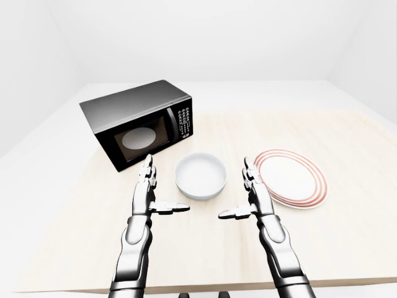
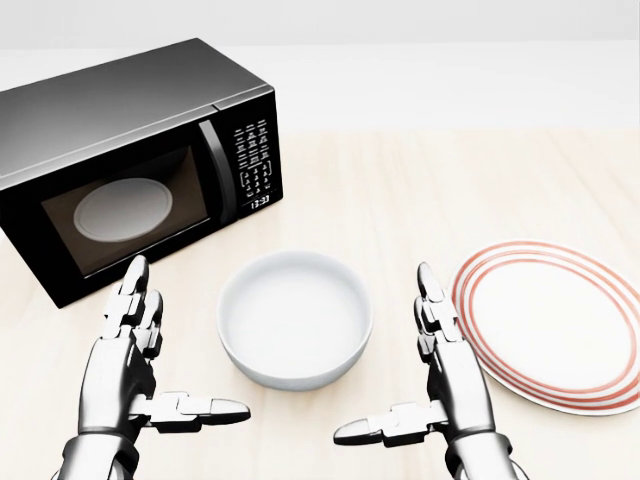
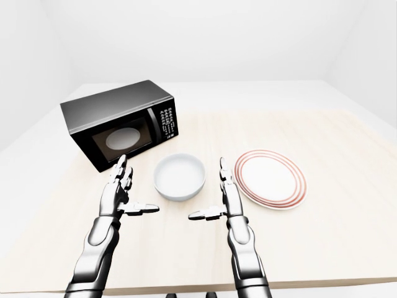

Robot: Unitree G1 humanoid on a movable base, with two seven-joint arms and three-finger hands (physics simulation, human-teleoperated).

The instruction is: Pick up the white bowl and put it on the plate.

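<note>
A pale wooden table point(image 2: 480, 170) fills the head view, carrying a black microwave point(image 2: 110, 130) at upper left with its door closed and a pale turntable showing through the glass. To the right lies a white plate point(image 2: 545, 335) ringed in red, flat and bare. Between them, near the lower middle, sits the white bowl point(image 2: 295, 320), upright, empty, well apart from the plate. The left hand point(image 2: 135, 370) and right hand point(image 2: 445, 385) flank the bowl without touching it, fingers held together, thumbs pointing inward, holding nothing. The bowl looks rigid, smooth and glazed, probably slippery and breakable if dropped; its thick curved wall suggests pressing in from both sides below the rim, or pinching the rim itself with one hand.
</note>
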